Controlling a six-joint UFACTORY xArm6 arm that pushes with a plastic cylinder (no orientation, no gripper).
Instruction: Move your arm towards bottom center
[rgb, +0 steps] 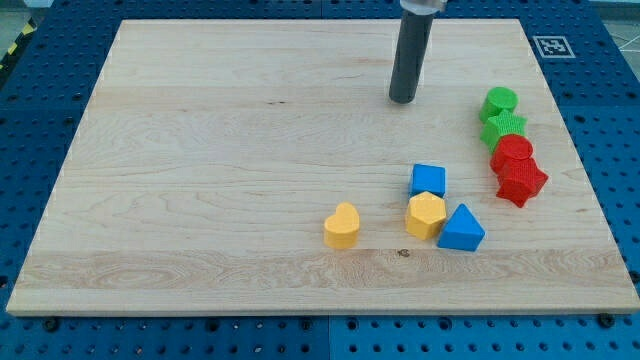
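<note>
1. Jaws first: you don't have any here. Your arm just ends in a straight dark rod, so nothing is released, clenched or grasping. My tip is planted on the wooden board in its upper half, a bit right of the middle, touching no block.

2. I'll use the blue cube as the landmark. The tip sits well above it in the view and slightly to its left, with bare wood between them.

3. Touching the cube's lower edge is the yellow hexagonal block, directly below it.

4. The blue triangular block is below and to the right of the cube, pressed against the yellow hexagon's right side.

5. The yellow heart-shaped block is below and to the left of the cube, apart from that cluster.

6. To the right of the cube there's a tight column of four. The red star-shaped block is level with the cube. The red round-ish block is just above it. The green star-shaped block comes next, and the green round-ish block is on top, about level with the tip.

7. The bottom-centre stretch of the board lies below and left of the cube, just under the yellow heart. The tip is well apart from it.
</note>
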